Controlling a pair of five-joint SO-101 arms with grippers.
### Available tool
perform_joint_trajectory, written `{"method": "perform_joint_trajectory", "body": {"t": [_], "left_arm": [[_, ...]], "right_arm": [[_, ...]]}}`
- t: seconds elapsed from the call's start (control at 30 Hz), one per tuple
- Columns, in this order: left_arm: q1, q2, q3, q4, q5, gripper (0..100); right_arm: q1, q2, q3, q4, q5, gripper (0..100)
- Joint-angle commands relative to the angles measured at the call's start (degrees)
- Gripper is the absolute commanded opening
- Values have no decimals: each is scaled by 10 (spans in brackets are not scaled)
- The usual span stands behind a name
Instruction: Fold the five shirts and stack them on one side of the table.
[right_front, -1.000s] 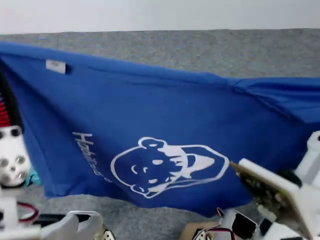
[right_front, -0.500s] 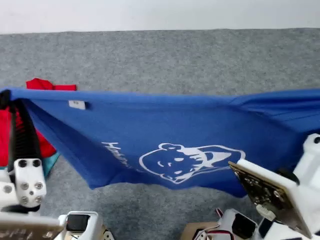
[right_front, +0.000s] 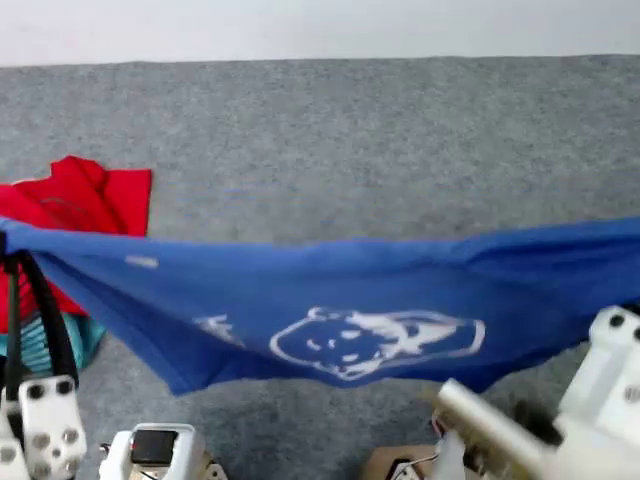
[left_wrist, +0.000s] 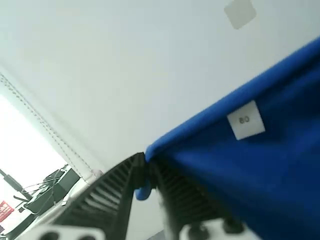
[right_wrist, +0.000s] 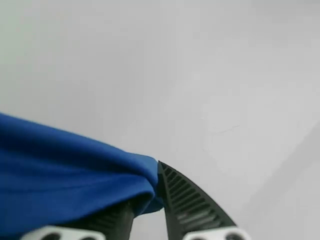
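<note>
High view: your left gripper (left_wrist: 147, 172) and right gripper (right_wrist: 150, 202) both clamp the blue shirt (right_front: 340, 285) aloft, unfolded, red shirt (right_front: 85, 200) heaped on the table, so likely 0 stacked.

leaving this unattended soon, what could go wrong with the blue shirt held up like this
The left gripper and right gripper each pinch only a small edge of the blue shirt, so it could slip out. Its end hangs by the red shirt and might land on or drag it.
</note>
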Motion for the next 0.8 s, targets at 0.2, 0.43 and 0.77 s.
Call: {"method": "perform_joint_trajectory", "body": {"t": [0.2,0.43,0.77], "left_arm": [[-3,13,21,-17,-5,5],[-2,38,145,-42,-4,6],[-2,41,470,-313,-4,6]], "right_arm": [[-7,17,16,1,4,10],[-26,62,111,-2,7,10],[-127,145,277,-42,5,9]]}}
